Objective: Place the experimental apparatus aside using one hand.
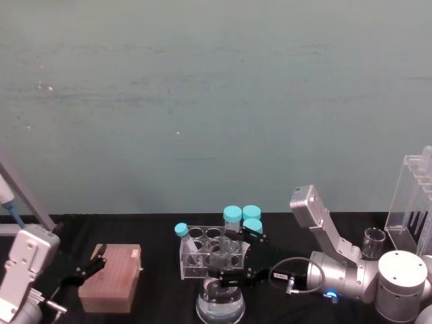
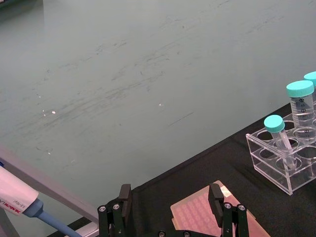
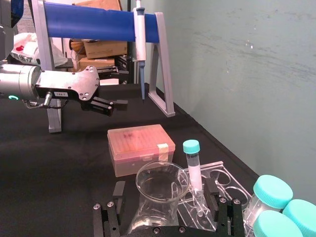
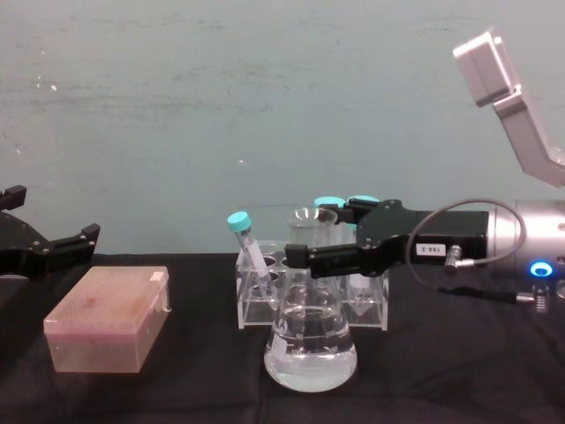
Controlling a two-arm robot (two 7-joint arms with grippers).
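Chest view: flask (image 4: 309,349) with clear liquid stands upright at the near edge of the black counter (image 4: 459,371), about centre. Right gripper (image 4: 323,234) reaches in from the right at neck height, with one finger in front of the flask neck and one behind. Right wrist view shows the jaws released, spread either side of the neck; cannot tell if either finger touches the glass. Just behind the flask is a clear rack (image 4: 256,309) holding a tilted teal-capped tube (image 4: 250,250), with teal-capped jars (image 1: 241,214) at its far side. Pink tip box (image 4: 106,322) sits on the counter well to the left of the flask. Left gripper (image 2: 170,197) hovers just beside the tip box on the robot's left, jaws released, nothing between them. Farther off at the right edge of the head view, the beaker (image 1: 373,241) stands just beside the tall stand (image 1: 410,202), both well apart from the flask. Green wall (image 1: 202,101) behind.
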